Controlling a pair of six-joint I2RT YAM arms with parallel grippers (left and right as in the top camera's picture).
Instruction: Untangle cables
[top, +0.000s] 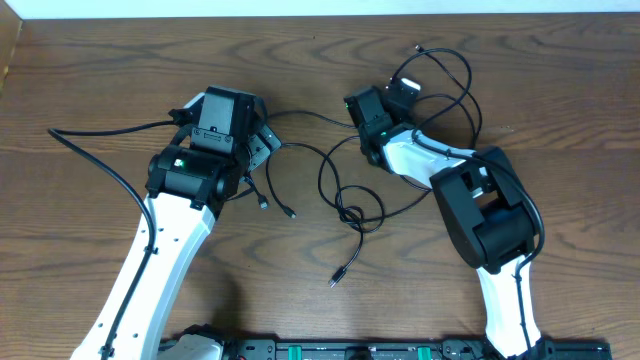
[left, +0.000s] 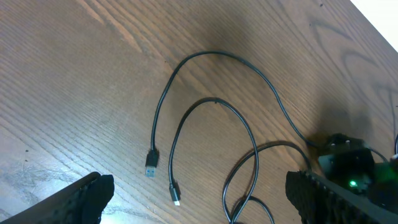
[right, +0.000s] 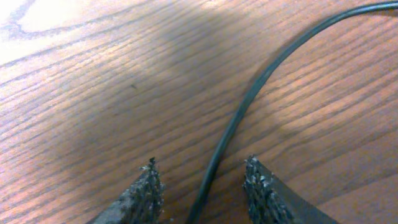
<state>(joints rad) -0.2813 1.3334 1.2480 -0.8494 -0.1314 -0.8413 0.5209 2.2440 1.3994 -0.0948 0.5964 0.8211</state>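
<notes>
Right jaws straddle one black cable (right: 249, 93); two plug ends (left: 151, 167) apart.

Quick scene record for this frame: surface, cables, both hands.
surface: wooden table
cables: black cables lying loose between the two arms, loops crossing mid-table
plug ends: two lie side by side on the wood in the left wrist view
left hand: open wide, holding nothing
right hand: open, low over the wood, fingers either side of one cable strand, a gap on each side
grip on cable: not yet closed
</notes>
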